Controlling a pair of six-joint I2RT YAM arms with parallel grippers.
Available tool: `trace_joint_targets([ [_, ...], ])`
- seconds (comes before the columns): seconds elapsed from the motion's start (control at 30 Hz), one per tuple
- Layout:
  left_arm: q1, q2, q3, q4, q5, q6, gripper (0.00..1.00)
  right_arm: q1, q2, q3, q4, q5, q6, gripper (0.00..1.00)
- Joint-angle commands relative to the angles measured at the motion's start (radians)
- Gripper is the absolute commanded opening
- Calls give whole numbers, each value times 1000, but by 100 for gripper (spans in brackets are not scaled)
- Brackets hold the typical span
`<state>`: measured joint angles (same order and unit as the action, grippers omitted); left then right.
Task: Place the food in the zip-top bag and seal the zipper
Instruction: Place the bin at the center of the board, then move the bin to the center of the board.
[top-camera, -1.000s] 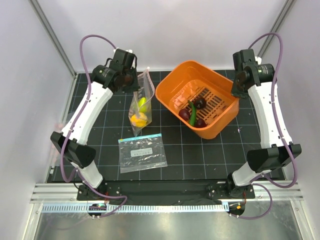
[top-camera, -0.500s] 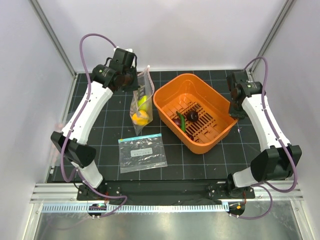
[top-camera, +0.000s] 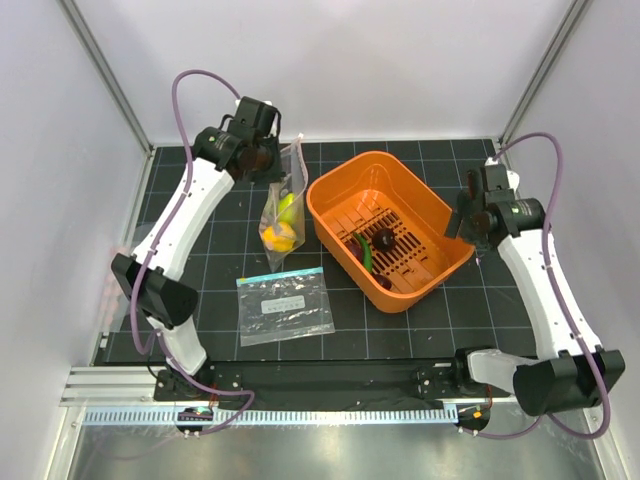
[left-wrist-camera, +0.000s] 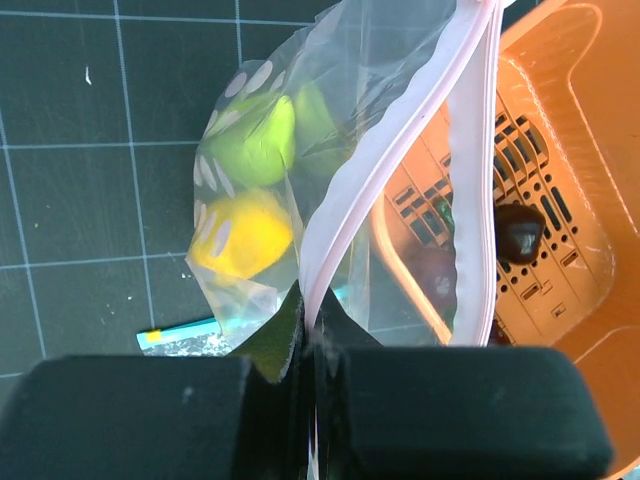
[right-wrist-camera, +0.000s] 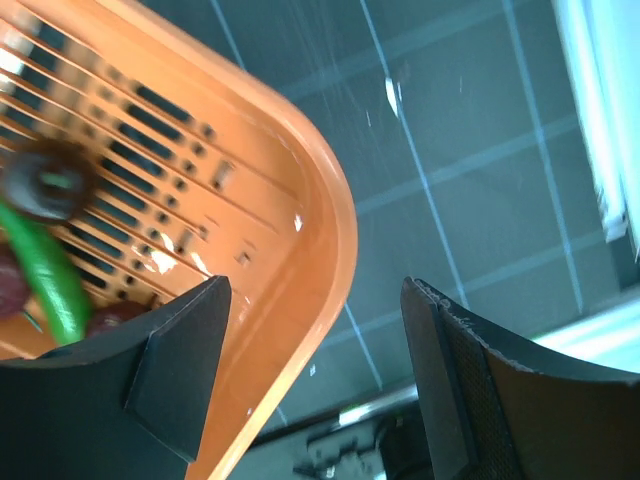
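The zip-top bag (top-camera: 283, 200) hangs upright from my left gripper (top-camera: 272, 160), which is shut on its pink zipper (left-wrist-camera: 385, 160) at one end of the mouth. The mouth gapes open toward the basket. Inside the bag lie the yellow pepper (left-wrist-camera: 245, 235) and the green round fruit (left-wrist-camera: 255, 140). The slim green chili (top-camera: 363, 252) and a dark maroon piece (top-camera: 383, 237) lie in the orange basket (top-camera: 330, 190). My right gripper (right-wrist-camera: 312, 290) is open, its jaws astride the basket's right rim (right-wrist-camera: 345, 230) without touching it.
A second clear bag (top-camera: 285, 305) with a teal strip and white label lies flat on the black grid mat, in front of the hanging bag. The basket's left edge is close to the bag's mouth. Enclosure walls and metal posts ring the mat.
My right gripper has opened and let go of the basket's rim. The basket has shifted left and toward the front and now rests on the mat. The left gripper still holds the bag.
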<state>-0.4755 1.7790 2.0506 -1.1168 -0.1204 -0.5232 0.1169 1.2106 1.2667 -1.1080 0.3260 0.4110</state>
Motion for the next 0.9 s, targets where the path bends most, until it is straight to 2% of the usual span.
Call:
trace_joint_targets([
  [0.0,2,-1,42,34,13,-29,2,4,-54,71,132,-1,-104,76],
  [0.13,3,-20,3,48,19,-60,2,6,-16,147,160,-60,-123,76],
  [0.3,2,-30,2,41,15,-61,3,56,56,134,229,-203,-110,76],
  [0.53,0,-26,40,5,19,-70,3,110,250,129,345,-364,-164,78],
  [0.73,2,-27,54,-20,28,-77,3,112,430,168,433,-345,-186,81],
  [0.87,2,-27,65,-29,25,-78,3,95,585,230,427,-192,-146,79],
])
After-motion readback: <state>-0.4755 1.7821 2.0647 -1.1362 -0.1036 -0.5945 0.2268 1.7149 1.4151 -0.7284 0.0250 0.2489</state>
